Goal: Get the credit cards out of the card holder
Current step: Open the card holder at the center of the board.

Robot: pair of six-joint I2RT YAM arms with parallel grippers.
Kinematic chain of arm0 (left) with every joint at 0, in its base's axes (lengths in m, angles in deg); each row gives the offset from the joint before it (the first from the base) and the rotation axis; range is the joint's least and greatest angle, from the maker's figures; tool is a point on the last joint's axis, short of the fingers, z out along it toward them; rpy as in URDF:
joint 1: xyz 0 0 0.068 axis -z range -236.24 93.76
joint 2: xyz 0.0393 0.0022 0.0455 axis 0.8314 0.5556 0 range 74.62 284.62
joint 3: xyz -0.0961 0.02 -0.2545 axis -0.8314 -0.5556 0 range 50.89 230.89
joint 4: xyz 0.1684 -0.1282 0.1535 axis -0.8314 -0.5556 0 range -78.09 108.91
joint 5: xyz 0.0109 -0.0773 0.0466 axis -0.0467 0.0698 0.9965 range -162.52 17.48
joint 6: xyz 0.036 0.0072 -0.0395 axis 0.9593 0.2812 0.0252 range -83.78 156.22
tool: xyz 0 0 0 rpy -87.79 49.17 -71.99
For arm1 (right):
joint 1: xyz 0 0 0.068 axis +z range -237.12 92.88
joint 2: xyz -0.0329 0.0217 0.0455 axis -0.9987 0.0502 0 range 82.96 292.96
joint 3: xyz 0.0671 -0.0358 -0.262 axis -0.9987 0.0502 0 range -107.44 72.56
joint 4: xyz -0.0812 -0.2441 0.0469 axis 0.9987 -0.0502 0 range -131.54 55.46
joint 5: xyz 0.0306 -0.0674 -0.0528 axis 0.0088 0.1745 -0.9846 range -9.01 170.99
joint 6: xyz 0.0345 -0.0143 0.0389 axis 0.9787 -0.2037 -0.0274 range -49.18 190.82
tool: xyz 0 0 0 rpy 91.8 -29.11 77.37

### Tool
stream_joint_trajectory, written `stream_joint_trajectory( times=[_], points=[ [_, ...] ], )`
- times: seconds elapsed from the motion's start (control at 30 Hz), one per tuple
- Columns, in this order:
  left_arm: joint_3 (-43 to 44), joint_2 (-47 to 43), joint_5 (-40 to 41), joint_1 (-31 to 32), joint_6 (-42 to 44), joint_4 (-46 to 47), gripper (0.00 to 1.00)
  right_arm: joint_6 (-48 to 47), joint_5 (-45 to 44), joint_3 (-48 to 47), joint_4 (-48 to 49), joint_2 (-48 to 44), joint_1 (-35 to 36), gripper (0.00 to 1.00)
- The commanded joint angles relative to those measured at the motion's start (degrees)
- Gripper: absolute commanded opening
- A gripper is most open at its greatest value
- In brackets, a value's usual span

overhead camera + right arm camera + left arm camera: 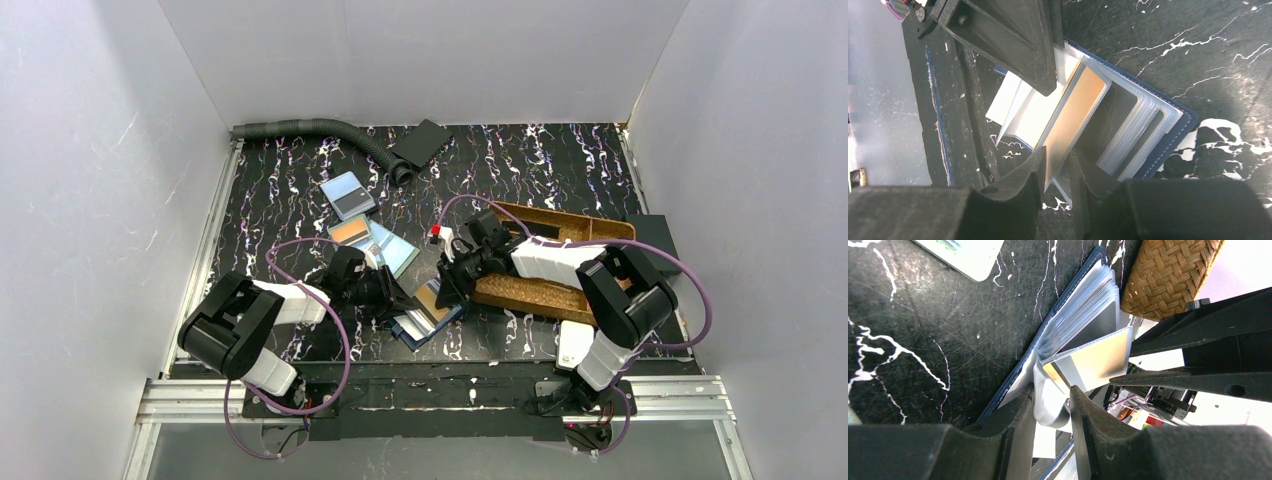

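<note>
Between white walls (100,150), a black white-veined table (520,160) bears credit cards (348,195).

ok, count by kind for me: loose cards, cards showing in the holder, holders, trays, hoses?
Loose cards: 0
Tan card in the holder: 1
Holders: 3
Woven tray: 1
Hose: 1
Total: 6

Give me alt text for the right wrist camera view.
The right fingers straddle the lower edge of an orange card in the open navy card holder, which lies on a black marbled table. The left fingers grip its clear sleeves.
</note>
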Motion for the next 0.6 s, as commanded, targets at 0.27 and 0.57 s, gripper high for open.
stream_joint_trajectory(
  times=[0.27,0.57],
  points=[
    [-0.06,-5.08,0.12,-0.40,3.11,-2.33,0.31,2.41,-0.85,-0.82,1.81,-1.24,-0.57,0.01],
    [0.11,-6.59,-1.70,-0.82,6.03,-2.42,0.34,4.26,-3.67,0.73,4.39,-3.29,-1.61,0.01]
  ],
)
